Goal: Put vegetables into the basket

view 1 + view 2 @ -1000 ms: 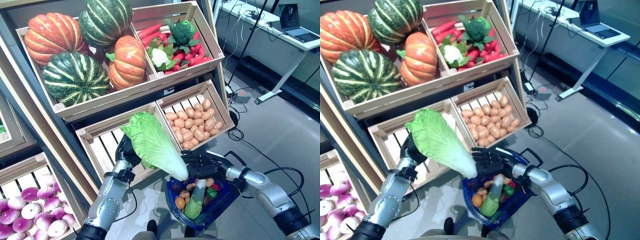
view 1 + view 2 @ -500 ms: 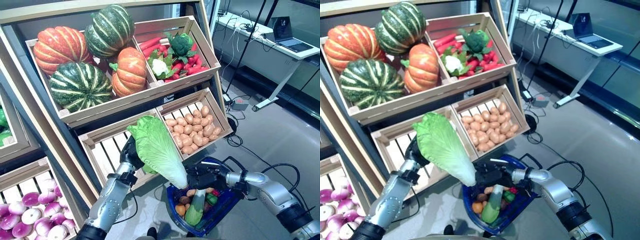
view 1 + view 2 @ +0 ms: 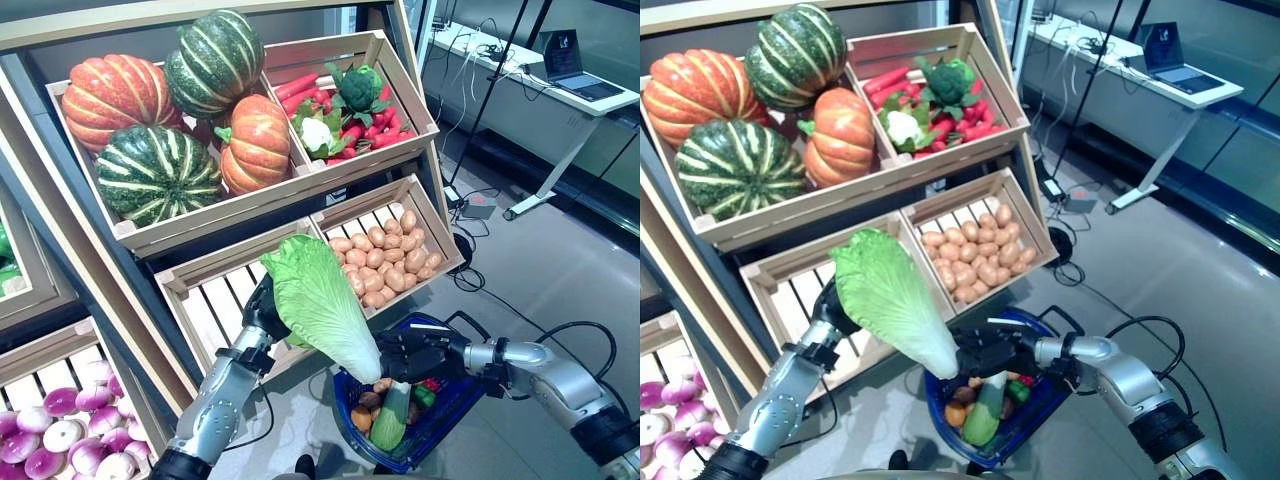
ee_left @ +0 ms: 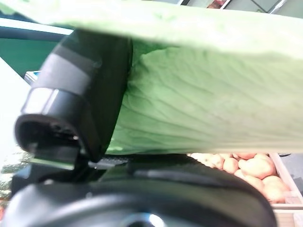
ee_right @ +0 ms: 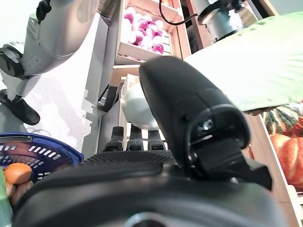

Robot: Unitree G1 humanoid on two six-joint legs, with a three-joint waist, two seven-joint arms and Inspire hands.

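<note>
A large pale green cabbage (image 3: 318,298) is in my left hand (image 3: 262,306), whose fingers and thumb (image 4: 90,94) curl round its leafy end. It slants down to the right, and its white base (image 3: 368,368) hangs just over the blue basket (image 3: 445,405). The basket holds several vegetables, among them a smaller green and white cabbage. My right hand (image 3: 412,352) lies over the basket's far side with relaxed fingers that reach toward the cabbage base. The basket's black handle (image 3: 462,322) loops by that wrist. In the right wrist view the basket's rim (image 5: 28,152) shows beside the hand.
Wooden shelf crates stand behind: pumpkins (image 3: 150,170) upper left, carrots and broccoli (image 3: 350,95) upper right, potatoes (image 3: 385,255) lower right, an open slatted crate (image 3: 205,310) behind my left hand. Purple onions (image 3: 60,445) fill a crate at lower left. A desk with a laptop (image 3: 575,60) is far right.
The camera has shifted a little. The cabbage has dipped slightly, so its white base is closer to the basket and my right hand's fingers.
</note>
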